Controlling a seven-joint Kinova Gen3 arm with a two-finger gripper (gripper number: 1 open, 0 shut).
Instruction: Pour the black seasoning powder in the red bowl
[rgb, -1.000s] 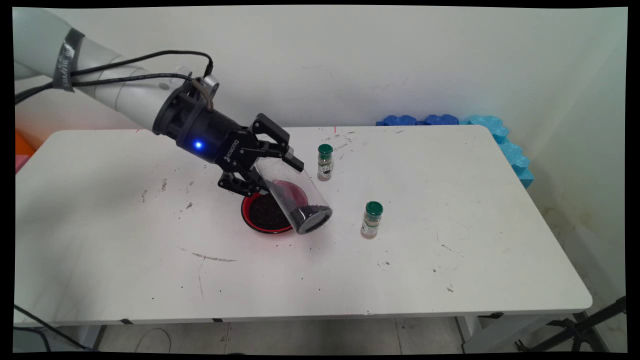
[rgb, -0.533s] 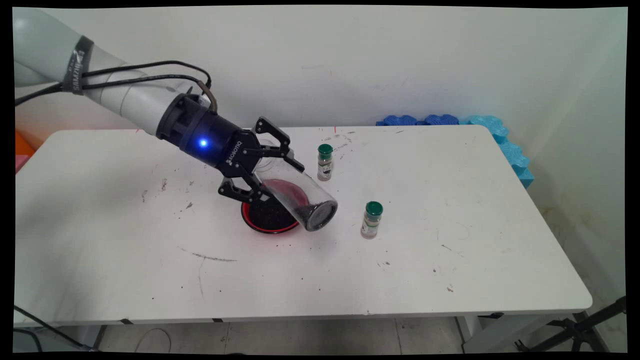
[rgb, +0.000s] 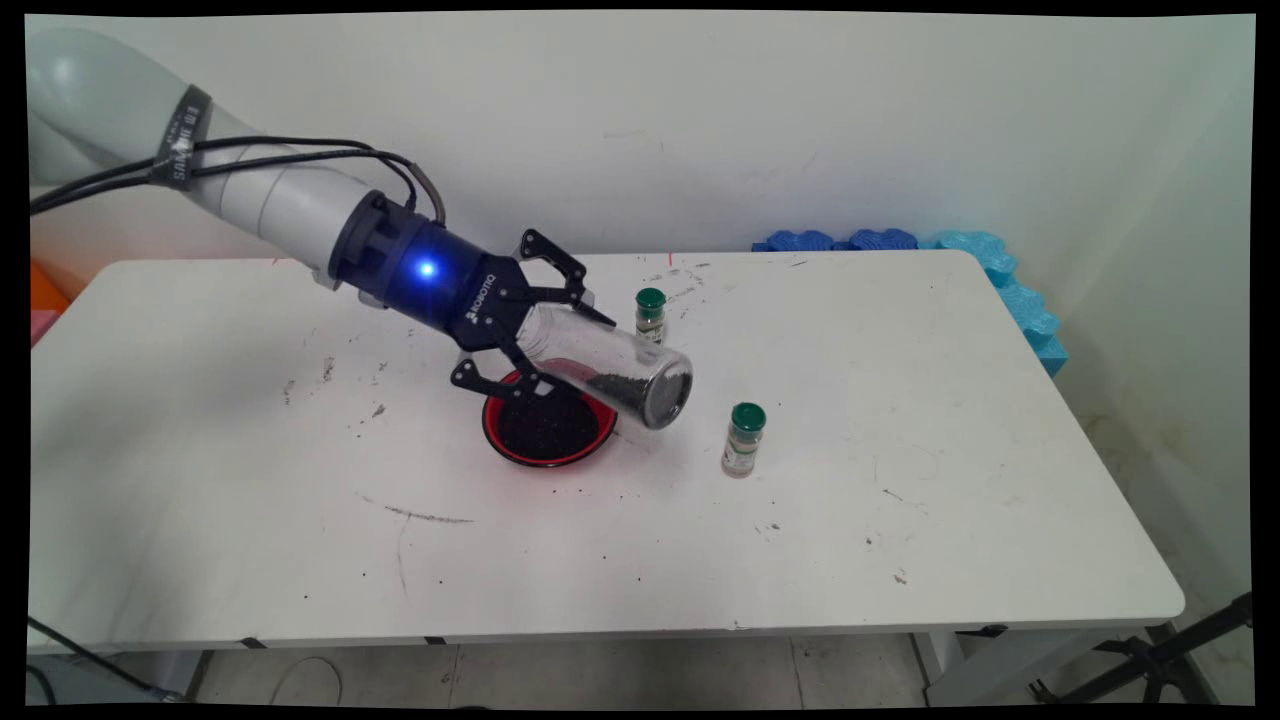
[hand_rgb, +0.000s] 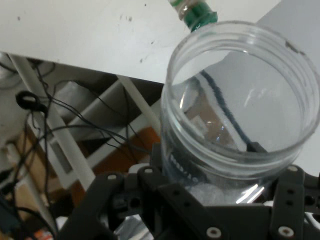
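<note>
I have the gripper clamped on a clear plastic jar, its two fingers closed against the jar's sides near the jar's upper end. The jar hangs in the air, tipped well over so that its far end points down and toward the desk's right edge, above the right rim of the red bowl. A pile of dark granules lies inside the jar along its lower side. In the hand view the jar fills the frame's right half, its round rim toward the camera, with a thin dark streak of granules on its inner wall and the black linkage below it.

The red bowl sits near the middle of the desk, filled with the same dark granules. One green-capped spice bottle stands upright behind the jar, toward the desk's far edge, partly covered by the jar in the main view. A second green-capped bottle stands upright just to the right of the bowl, clear of the jar. Dark specks and scuffs lie scattered across the desk, thickest to the left of the bowl and by the far edge
</note>
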